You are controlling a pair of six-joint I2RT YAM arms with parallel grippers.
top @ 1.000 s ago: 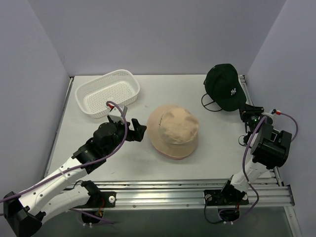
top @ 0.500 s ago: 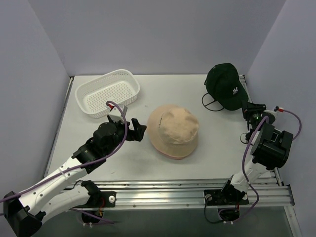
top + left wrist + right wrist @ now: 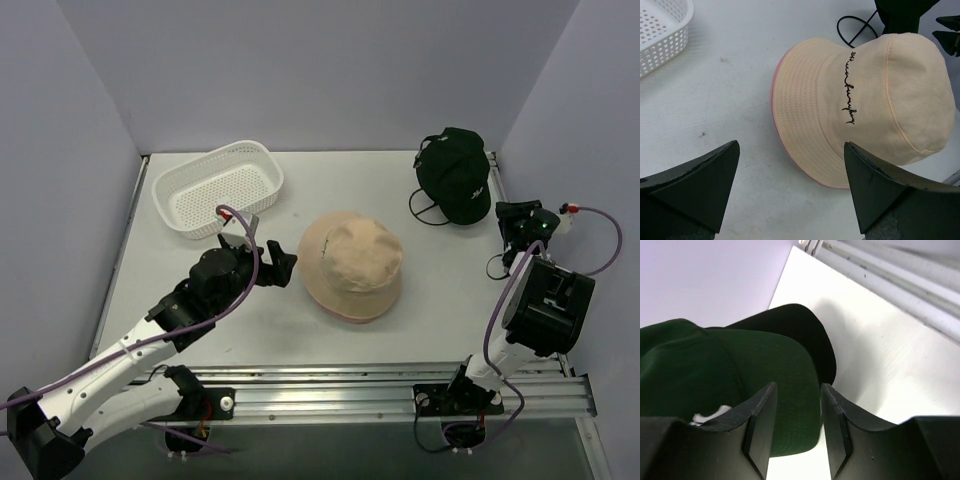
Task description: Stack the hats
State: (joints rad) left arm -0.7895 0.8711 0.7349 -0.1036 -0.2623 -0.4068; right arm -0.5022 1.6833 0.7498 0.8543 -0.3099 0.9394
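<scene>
Bare counter (image 3: 300,335) lay open along the near edge and in the gap between the white basket (image 3: 217,187) and the tan bucket hat (image 3: 352,265). The left claw (image 3: 285,262) hung in that gap, jaws wide, just short of the hat's brim. The hat filled the middle. The dark green cap (image 3: 455,186) crowded the far right corner, and the right claw (image 3: 512,222), jaws parted, sat just beside its brim, hemmed in by the side wall (image 3: 580,130). A free strip of counter ran between hat and cap.

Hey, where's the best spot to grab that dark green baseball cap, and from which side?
Pinch the flat brim of the dark green fabric baseball cap from the near right, where the right gripper faces its edge; the rounded crown offers no thin edge.
</scene>
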